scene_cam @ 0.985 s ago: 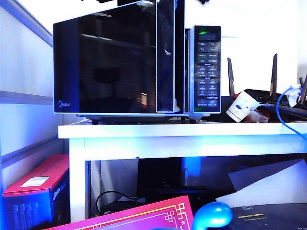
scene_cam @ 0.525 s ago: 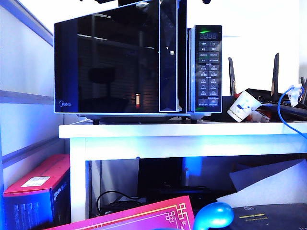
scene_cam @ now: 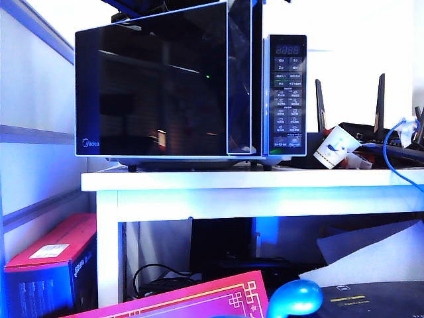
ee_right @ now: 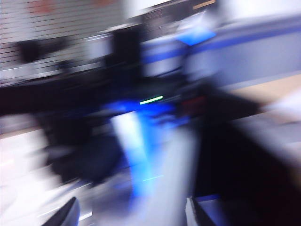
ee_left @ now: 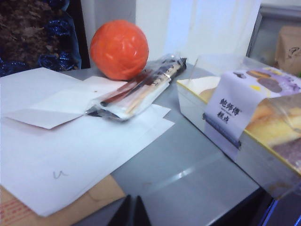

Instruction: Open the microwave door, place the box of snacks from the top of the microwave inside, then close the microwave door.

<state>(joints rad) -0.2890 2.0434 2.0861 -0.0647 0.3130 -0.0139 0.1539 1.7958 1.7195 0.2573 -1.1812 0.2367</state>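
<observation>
Box of snacks: the box of snacks (ee_left: pixel 244 127) is a pale carton with a clear lid and a white-purple paper band. It lies flat on a grey top (ee_left: pixel 188 165), and only the left wrist view shows it. In the exterior view you cannot see it.
How it will handle: I judge it light and thin-walled. The clear lid should bend and slip easily, and the pastries inside are fragile, so you keep it level.
Where to hold: take it across the short width, on the carton walls under the lid, near the band. Do not press on the lid.
Left claw: the left claw (ee_left: pixel 132 213) is narrow, with the tips together and holding nothing. It hovers low over the grey top, near the box but apart from it.
Right claw: the right claw (ee_right: pixel 131 214) stands wide. The view is much blurred, so I cannot tell what is before it.
Neighbours: an orange ball (ee_left: pixel 119 49), a plastic packet (ee_left: pixel 141 87) and white papers (ee_left: pixel 70 150) lie beside the box, not touching it.
Microwave: the microwave (scene_cam: pixel 285 93) fills the upper centre of the exterior frame. The microwave door (scene_cam: pixel 152 79) seems a little ajar at its right edge, but I am not sure.
Surface: the white surface (scene_cam: pixel 252 182) carries it, with a tipped paper cup (scene_cam: pixel 333 147) at centre right.
Room: boxes (scene_cam: pixel 53 265) stand on the floor at lower left.
</observation>
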